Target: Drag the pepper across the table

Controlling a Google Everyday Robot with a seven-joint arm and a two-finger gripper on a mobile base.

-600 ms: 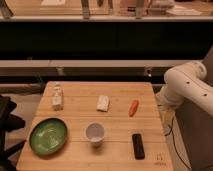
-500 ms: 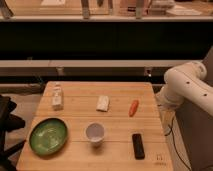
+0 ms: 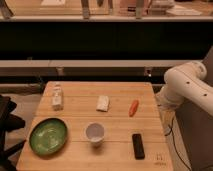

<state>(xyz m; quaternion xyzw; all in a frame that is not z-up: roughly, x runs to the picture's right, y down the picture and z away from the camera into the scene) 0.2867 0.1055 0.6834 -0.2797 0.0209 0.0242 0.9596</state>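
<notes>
- A black remote [image 3: 138, 146] is seen nearest of all, to the right of the white cup [image 3: 94, 133] and a little nearer than it.
- A green bowl [image 3: 48, 136] is set to the left of the cup, about level with it.
- The cup is stood upright near the middle of the light wood surface [image 3: 120, 90].
- The pepper [image 3: 133, 107] is found farther back than the cup and to its right. It is laid flat on the surface, close to the right edge, and nothing is touching it.
- The pepper's long side is pointed mostly from near to far, with the far end leaned a little to the right.
- A small white packet [image 3: 103, 103] is laid almost straight behind the cup.
- A pale little bottle [image 3: 57, 96] is placed behind the cup and well to its left.
- The white arm [image 3: 186, 85] is seen off the surface, far to the right of the cup and farther back.
- The pincer is hidden somewhere by the arm on that side. It is spread wide, and nothing is pinched.
- From the arm, the pepper lies to the left and a bit nearer, so a reach over the right edge is likely needed, with the pincer set across the pepper's thin middle.
</notes>
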